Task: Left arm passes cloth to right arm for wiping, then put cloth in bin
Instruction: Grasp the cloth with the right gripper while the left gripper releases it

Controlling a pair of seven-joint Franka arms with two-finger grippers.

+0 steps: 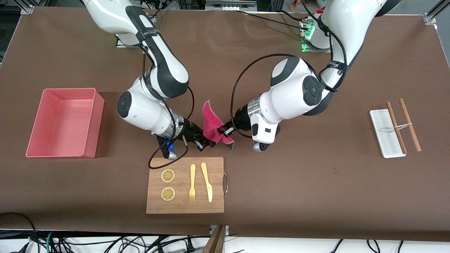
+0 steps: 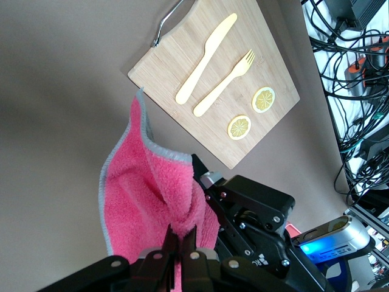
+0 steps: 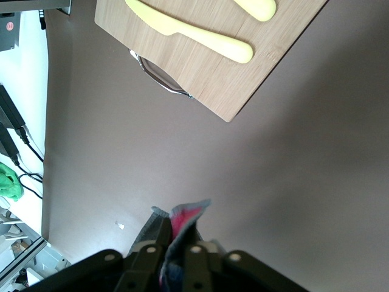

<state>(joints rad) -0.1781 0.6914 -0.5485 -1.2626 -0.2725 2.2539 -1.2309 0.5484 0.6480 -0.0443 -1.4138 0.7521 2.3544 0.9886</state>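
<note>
Above the bamboo cutting board [image 1: 185, 185], left gripper [image 1: 222, 131] and right gripper [image 1: 207, 143] both pinch the crimson-pink fleecy cloth [image 1: 213, 123]; pulling apart could tear it free.

No word, brand or number can be read anywhere: the black strap bands around both white robot arms carry small pale lettering, and the black gripper body in the left wrist view a white mark, all illegible
</note>
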